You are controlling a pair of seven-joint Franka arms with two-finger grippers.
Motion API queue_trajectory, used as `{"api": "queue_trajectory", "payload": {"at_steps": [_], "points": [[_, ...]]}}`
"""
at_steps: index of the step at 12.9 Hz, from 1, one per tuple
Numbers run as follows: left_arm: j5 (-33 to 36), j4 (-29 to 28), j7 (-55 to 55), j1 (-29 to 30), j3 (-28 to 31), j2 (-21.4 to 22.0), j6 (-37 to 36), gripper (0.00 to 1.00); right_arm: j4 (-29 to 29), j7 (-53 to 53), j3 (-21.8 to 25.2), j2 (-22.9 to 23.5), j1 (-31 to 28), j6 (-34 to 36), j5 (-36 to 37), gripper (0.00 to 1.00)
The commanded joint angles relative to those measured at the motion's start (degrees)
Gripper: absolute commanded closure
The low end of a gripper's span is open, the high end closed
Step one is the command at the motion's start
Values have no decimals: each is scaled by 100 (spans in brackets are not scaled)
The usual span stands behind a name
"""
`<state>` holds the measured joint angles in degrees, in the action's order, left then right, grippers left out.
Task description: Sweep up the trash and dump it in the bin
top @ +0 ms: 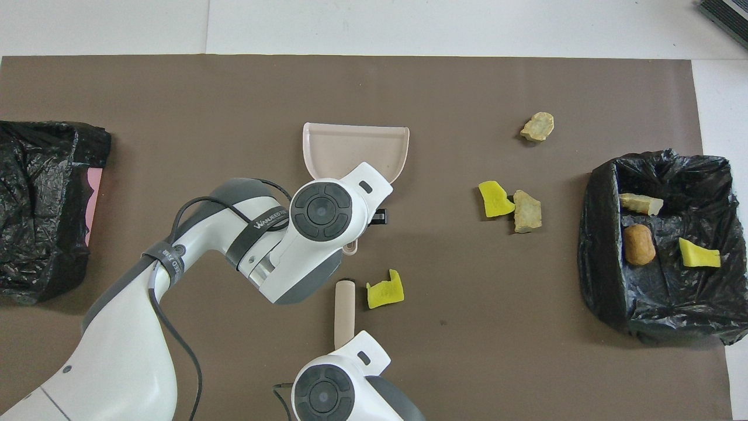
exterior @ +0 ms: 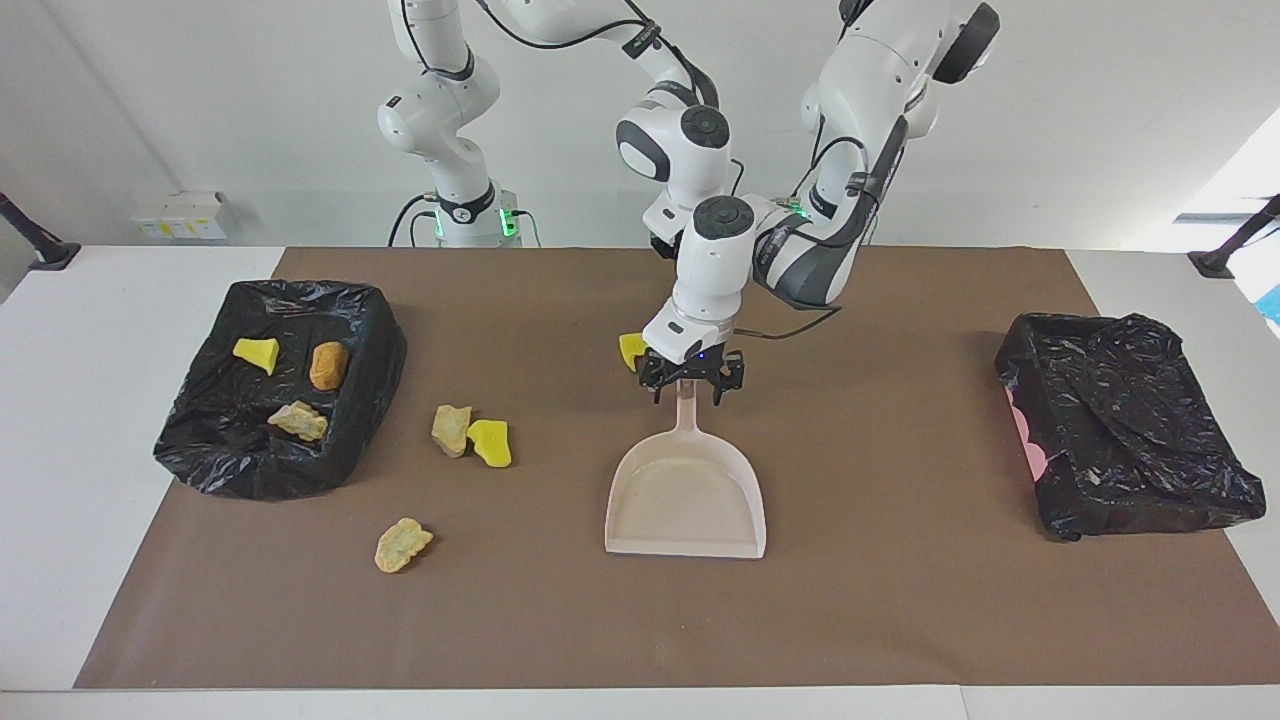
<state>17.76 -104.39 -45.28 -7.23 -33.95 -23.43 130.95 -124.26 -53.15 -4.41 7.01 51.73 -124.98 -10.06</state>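
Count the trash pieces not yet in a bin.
4. A yellow chunk beside the brush handle; a yellow piece touching a tan lump mid-mat; a tan lump farthest out. None seem hidden.
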Motion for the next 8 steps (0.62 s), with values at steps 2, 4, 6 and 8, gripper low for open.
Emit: {"api": "queue_trajectory", "payload": {"at_steps": [2, 4, 6, 8], "points": [[123, -170, -131, 2, 11, 128, -34, 55, 139, 68, -16, 20, -171, 0, -84, 100], [288, -117, -131, 11, 20, 119, -131, 72, 200, 103, -8, -85, -286, 253, -84, 100], [413, -108, -87, 28, 20, 163, -140, 95, 209, 130, 10, -322, -461, 640, -75, 100], [404, -73, 140, 81, 11, 337, -209, 100, 200, 243, 10, -603, -750, 1105, -75, 100]]}}
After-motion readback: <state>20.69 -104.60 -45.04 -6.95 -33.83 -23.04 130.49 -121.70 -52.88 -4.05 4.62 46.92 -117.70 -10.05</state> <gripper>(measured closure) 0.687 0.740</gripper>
